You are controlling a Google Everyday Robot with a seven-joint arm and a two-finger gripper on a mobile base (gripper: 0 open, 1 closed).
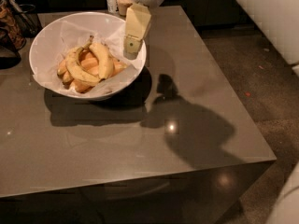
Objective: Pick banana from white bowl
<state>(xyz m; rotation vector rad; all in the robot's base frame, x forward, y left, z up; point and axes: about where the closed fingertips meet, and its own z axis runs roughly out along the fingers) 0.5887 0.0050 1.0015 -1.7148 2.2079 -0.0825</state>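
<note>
so far the task is only at the approach: the gripper point(131, 50) hangs over the right inner side of the white bowl point(49, 38), near the banana point(103, 60) but apart from it, and whether it is apart or together i cannot tell. the banana lies inside the bowl on the crinkled paper, resting against a slimmer curved banana point(74, 69) and some orange pieces point(83, 85), its brownish stem pointing to the back. what is left, i judge, is nearly everything: to come down leftward, to close around the banana, and to lift it out.
</note>
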